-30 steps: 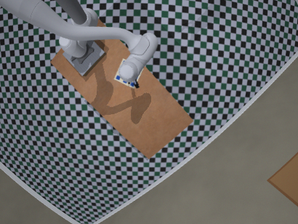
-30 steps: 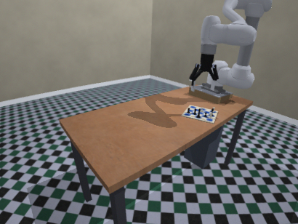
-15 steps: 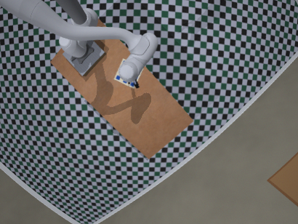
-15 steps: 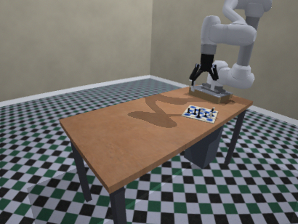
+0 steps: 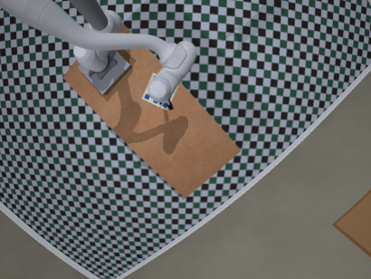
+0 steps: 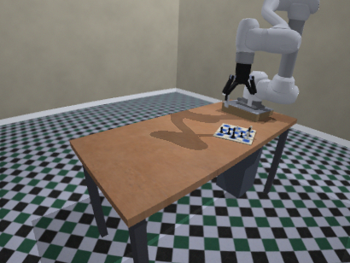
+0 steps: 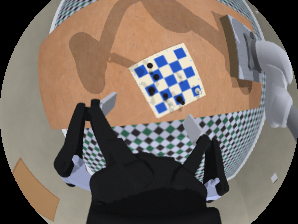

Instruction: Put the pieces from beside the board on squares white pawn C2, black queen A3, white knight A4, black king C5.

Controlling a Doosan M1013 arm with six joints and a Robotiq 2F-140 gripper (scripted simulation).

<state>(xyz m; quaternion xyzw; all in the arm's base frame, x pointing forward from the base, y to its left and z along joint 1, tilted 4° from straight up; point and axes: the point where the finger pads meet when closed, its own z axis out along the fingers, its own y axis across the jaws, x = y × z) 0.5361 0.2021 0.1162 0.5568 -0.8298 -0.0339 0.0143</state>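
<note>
High above the chessboard [image 7: 166, 79] the gripper [image 7: 148, 117] hangs with fingers spread wide and empty, pieces on the board in plain view, so the approach likely comes next: descending onto the first one to move

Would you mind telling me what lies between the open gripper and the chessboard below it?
Nothing: in the exterior view the open gripper hangs high above the chessboard, with only air between. The wrist view agrees; its fingers frame the board unobstructed.
</note>
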